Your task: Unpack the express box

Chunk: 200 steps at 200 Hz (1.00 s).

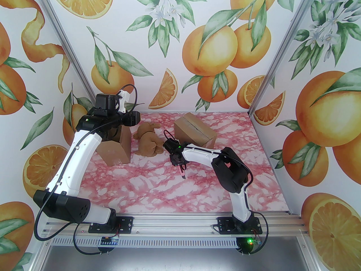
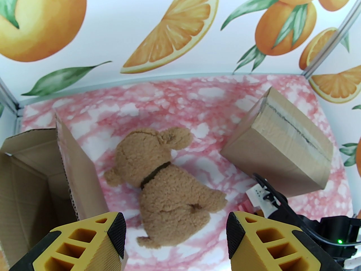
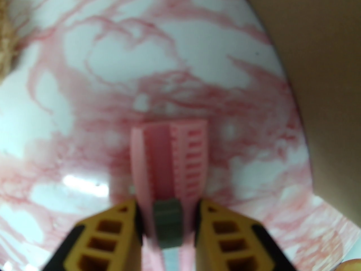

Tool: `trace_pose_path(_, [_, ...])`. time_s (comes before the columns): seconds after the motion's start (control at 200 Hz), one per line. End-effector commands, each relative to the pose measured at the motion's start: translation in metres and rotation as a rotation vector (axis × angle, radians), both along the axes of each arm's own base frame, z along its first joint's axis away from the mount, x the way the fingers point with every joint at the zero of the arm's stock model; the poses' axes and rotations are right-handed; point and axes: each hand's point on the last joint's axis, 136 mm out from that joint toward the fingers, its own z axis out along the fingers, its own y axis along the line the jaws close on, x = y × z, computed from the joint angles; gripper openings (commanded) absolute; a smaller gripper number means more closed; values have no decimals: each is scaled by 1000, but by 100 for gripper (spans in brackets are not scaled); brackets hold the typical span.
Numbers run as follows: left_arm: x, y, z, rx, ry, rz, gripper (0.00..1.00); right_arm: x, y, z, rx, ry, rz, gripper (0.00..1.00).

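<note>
Cardboard and taped shut, the express box point(image 1: 194, 133) sits at the back of the marble table point(image 1: 158, 190), right of a plush bear point(image 1: 148, 140); an opened box point(image 1: 114, 151) stands left of the bear. Left gripper point(image 2: 176, 230) hangs over the bear, jaws apart and empty; right gripper point(image 3: 168, 210) pinches a pink utility knife point(image 3: 169, 157) near the taped box.

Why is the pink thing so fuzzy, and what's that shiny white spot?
Right wrist view: the pink cutter is probably too close to the camera, so it blurs; the white spot is light glaring off the table. Left wrist view: the teddy looks sharp.
</note>
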Motion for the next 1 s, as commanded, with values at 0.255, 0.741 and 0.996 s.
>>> trace_pose_path(0.255, [-2,-37,33,-167,-171,-159,59,49,14,224,405,-595,-65,24])
trace_pose_path(0.741, [-12,-121,1,-132,-225,-343,60,66,3,300,443,-831,-93,23])
trace_pose_path(0.996, [9,-71,-18,-79,-127,-144,60,68,18,209,391,-560,-59,34])
